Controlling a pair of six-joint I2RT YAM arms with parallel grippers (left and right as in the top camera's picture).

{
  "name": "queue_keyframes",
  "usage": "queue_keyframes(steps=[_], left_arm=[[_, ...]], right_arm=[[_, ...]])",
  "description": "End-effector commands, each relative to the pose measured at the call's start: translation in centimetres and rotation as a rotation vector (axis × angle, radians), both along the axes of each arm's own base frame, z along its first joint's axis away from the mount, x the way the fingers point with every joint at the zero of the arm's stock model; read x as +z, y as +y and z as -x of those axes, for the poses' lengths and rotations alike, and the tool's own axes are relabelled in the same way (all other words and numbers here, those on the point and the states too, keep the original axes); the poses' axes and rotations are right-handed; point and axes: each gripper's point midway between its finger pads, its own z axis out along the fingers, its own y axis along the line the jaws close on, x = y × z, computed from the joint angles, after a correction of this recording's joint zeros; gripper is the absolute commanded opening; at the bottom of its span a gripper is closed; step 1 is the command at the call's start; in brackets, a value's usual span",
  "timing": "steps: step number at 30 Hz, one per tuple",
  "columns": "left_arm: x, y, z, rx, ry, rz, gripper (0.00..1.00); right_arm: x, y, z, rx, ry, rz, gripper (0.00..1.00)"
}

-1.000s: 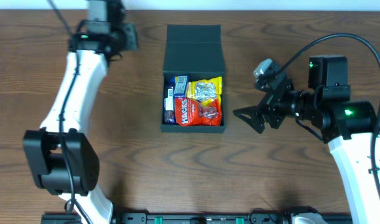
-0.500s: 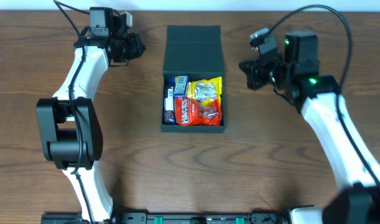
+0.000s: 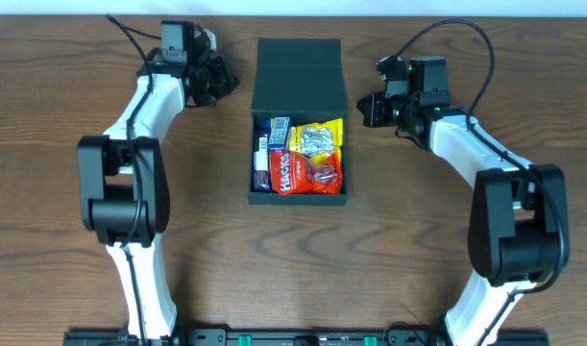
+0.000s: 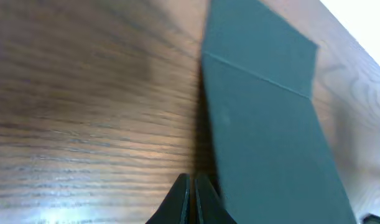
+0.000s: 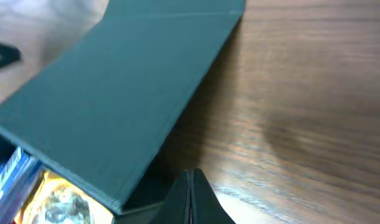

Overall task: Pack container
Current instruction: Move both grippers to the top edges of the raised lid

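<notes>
While both arms reach toward the far end of the container [image 3: 298,199], neither pincer holds anything. The left pincer [image 3: 226,82] is fully closed, its two fingertips pressed together and empty. It sits just left of the container's lid [image 3: 299,77], near that flap's left edge. In the left wrist view, the left pincer [image 4: 191,182] points at the wood grain beside the lid [image 4: 264,124]; whether it touches the flap cannot be told. The right pincer [image 3: 368,108] is likewise closed tight on nothing, just right of the lid where it meets the box. From the right wrist view, the right pincer [image 5: 191,175] hangs over the worktop [image 5: 301,93] close to the flap's corner.

On the brown wooden worktop [image 3: 418,240], the container lies between the two arms. It is dark green, matte and square, and its hinged lid is folded back flat behind the box. Inside the container, a red packet [image 3: 307,174] fills the near part. A yellow packet [image 3: 318,137] lies behind the red one. A blue packet [image 3: 279,129] sits at the back left.
</notes>
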Motion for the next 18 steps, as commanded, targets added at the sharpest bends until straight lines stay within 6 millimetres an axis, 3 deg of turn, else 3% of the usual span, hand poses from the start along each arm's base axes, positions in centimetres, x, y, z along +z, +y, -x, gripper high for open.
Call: queue_keyframes(steps=[1, 7, 13, 18], left_arm=[[-1.2, -0.1, -0.6, 0.043, 0.047, 0.05, 0.05], [-2.8, -1.8, -0.4, -0.007, 0.107, 0.158, 0.06], [-2.5, -2.6, -0.2, -0.03, 0.111, 0.189, 0.06], [-2.4, -3.6, 0.1, -0.05, 0.112, 0.188, 0.06]], right_arm=[[-0.6, -1.0, -0.5, -0.072, 0.052, -0.067, 0.01], [-1.1, -0.2, -1.0, -0.04, 0.072, -0.108, 0.01], [-2.9, 0.0, -0.7, -0.055, 0.128, -0.121, 0.02], [-3.8, 1.8, -0.6, -0.005, 0.146, -0.182, 0.01]])
